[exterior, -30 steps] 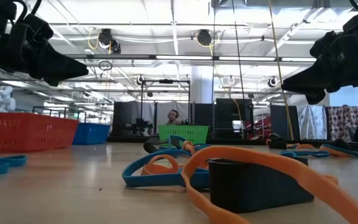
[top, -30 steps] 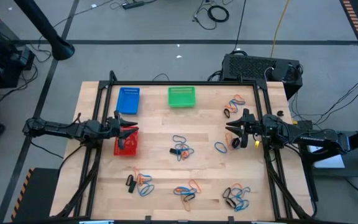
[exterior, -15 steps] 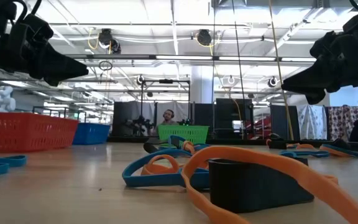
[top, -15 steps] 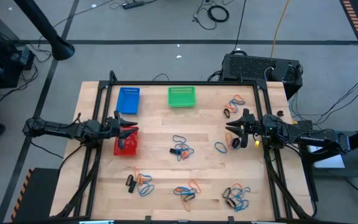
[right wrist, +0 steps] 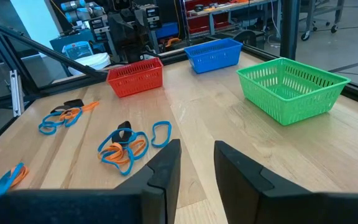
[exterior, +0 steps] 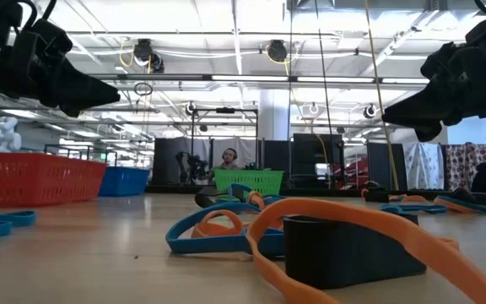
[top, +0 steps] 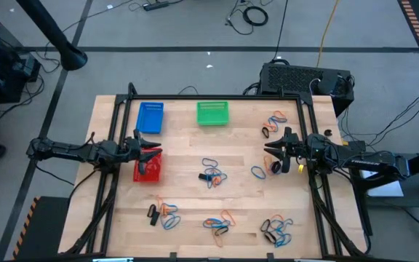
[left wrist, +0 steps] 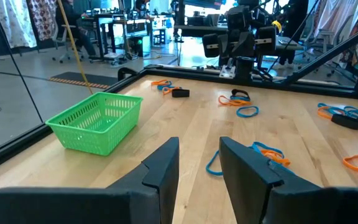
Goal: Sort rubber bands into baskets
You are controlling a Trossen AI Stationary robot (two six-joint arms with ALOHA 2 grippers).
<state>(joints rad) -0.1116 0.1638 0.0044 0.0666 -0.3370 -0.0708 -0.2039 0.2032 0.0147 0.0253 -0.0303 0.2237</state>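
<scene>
Three baskets stand on the wooden table: blue [top: 150, 117] at the far left, green [top: 212, 113] at the far middle, red [top: 147, 169] at the left. Blue, orange and black rubber bands lie flat in loose clusters at the middle [top: 211, 173], far right [top: 273, 124] and along the near edge [top: 163, 213] [top: 219, 223] [top: 276, 230]. My left gripper [top: 151, 151] hangs level above the red basket's far rim, open, with nothing between its fingers [left wrist: 199, 168]. My right gripper [top: 271, 151] hangs at the right side, open and empty [right wrist: 197, 165], with a few bands [top: 259, 172] lying near it.
Black frame rails run along the table's left, right and far edges [top: 217, 95]. A black box [top: 304, 78] sits behind the far right corner. Bare wood lies between the baskets and the middle cluster. In the low view a person [exterior: 229, 158] sits far behind the table.
</scene>
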